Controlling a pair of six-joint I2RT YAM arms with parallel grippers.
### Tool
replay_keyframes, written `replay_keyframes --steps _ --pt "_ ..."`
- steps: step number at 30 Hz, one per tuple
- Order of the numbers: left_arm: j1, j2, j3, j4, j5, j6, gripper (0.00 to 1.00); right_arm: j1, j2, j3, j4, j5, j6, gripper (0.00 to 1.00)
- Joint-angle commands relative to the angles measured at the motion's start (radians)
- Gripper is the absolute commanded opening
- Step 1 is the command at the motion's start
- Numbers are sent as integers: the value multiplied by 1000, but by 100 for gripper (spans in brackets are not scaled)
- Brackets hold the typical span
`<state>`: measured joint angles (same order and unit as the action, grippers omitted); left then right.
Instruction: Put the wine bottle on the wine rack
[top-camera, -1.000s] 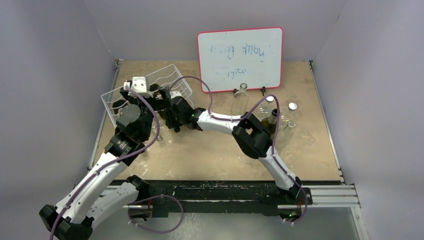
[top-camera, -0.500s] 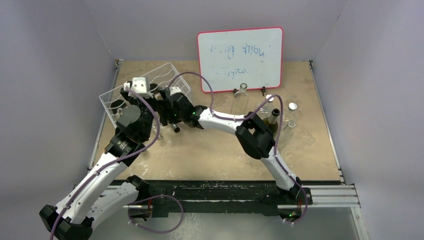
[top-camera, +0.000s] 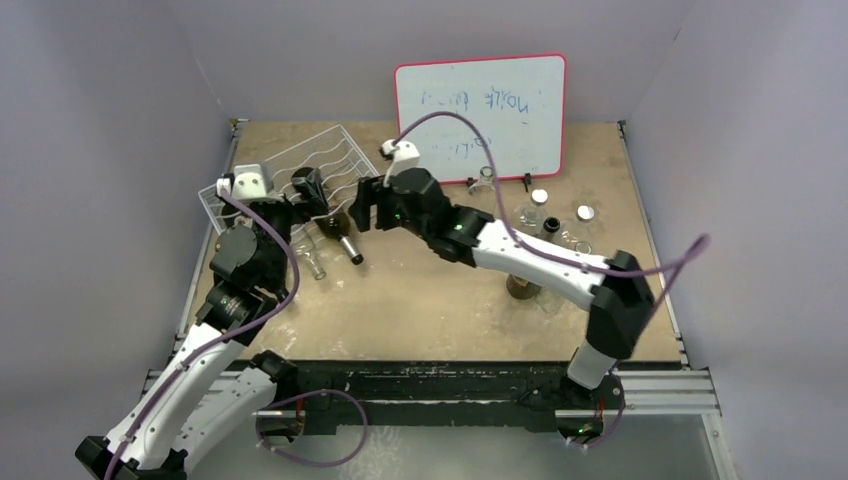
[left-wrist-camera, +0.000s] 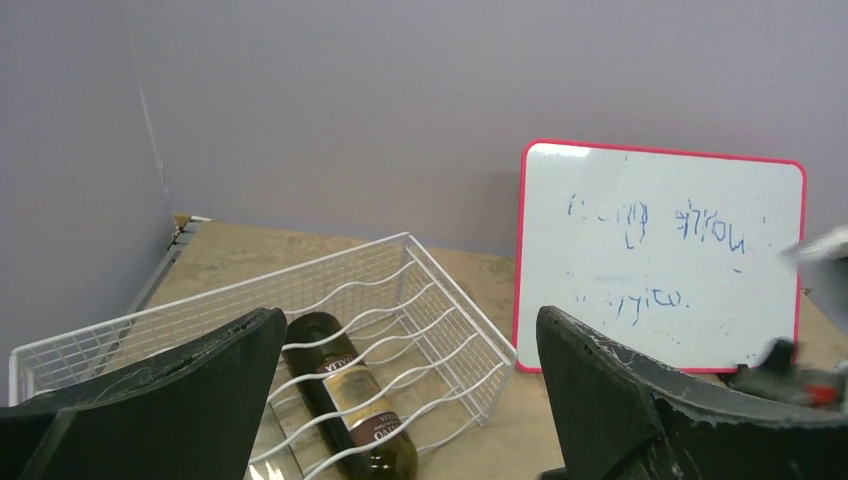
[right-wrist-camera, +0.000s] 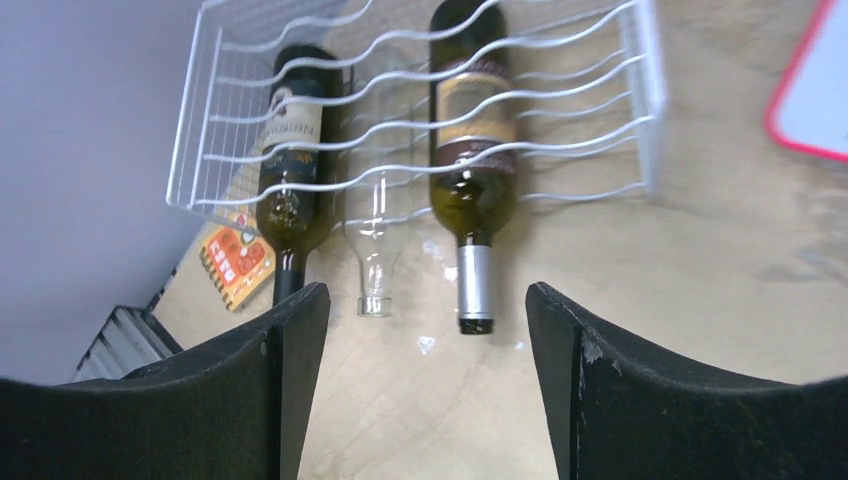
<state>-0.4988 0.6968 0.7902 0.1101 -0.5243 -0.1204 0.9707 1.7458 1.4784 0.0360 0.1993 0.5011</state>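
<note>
hovering at the near side of the wine rack (top-camera: 320, 150), the left gripper (left-wrist-camera: 410, 320) is spread wide and empty. the right gripper (right-wrist-camera: 425, 295) hangs above the bottle necks, jaws apart, holding nothing. the wine bottle (right-wrist-camera: 470, 150) with the silver cap lies under the rack's wavy rods, neck poking out, beside a clear bottle (right-wrist-camera: 375, 240) and another dark bottle (right-wrist-camera: 290, 150). a whiteboard (top-camera: 480, 115) stands behind.

Plywood tabletop (top-camera: 430, 310): bearing all items below.
Whiteboard (top-camera: 480, 110), red-framed, faint blue scribbles: standing upright at 12 o'clock.
Clear glass bottle (top-camera: 484, 181): standing just before it.
Two white round caps (top-camera: 585, 212): on standing clear bottles at 2 o'clock.
Dark-necked bottle (top-camera: 550, 228): standing near them.
Orange printed card (right-wrist-camera: 237, 262): lying toward 9 o'clock.
</note>
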Motion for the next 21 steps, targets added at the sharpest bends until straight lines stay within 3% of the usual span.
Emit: replay_keyframes --steps 1,8,15,21 --pt "8 3 0 52 34 -9 97 -19 -199 -71 -75 228 -51 74" --pt "9 15 6 42 48 -14 97 -38 -366 -67 -307 491 -61 73" --pt "9 47 4 45 30 -14 100 -144 -461 -133 -326 509 -74 73" --pt "9 60 -4 52 65 -14 100 -224 -446 -176 -333 481 -85 72"
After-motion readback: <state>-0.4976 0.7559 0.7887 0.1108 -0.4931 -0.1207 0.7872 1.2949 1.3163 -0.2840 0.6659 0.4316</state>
